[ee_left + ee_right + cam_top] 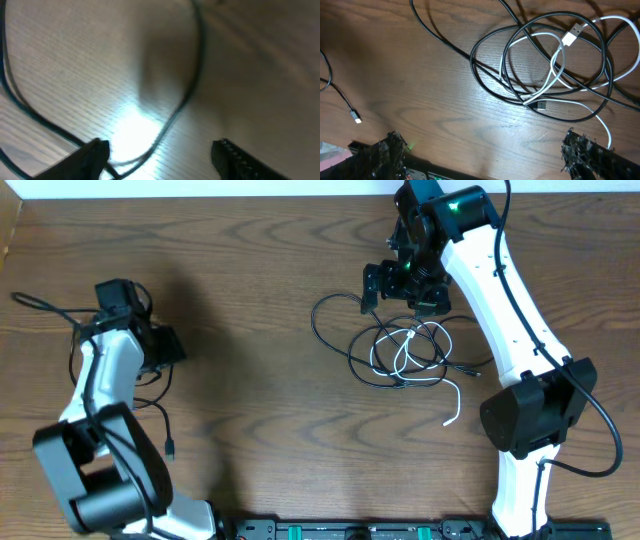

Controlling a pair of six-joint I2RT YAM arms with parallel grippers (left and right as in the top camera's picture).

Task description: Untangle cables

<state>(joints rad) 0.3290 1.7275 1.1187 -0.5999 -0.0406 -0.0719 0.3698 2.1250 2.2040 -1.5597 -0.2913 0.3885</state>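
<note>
- Nearest the base, a loose black cable is seen on the left half of the wooden surface; its small plug lies at the near end, well apart from the other cables.
- On the right half, the free tail of the white cable is found near the right arm's base; the rest of it is wound into the tangle.
- Farther up on the left, the left claw is seen low over the loops of the loose black cable; in the left wrist view its fingers are spread apart and nothing is clamped; a dark strand is seen lying on the surface between them, though that picture is blurred.
- In the tangle, black loops and the white cable are crossed over each other several times; a flat white plug is seen lying on the loops, and a black plug lies at the tangle's near edge.
- Farthest away, the right claw is seen at the far edge of the tangle; its fingers are parted wide and nothing is gripped; in the right wrist view the tangle is seen on the surface beyond the fingertips.
</note>
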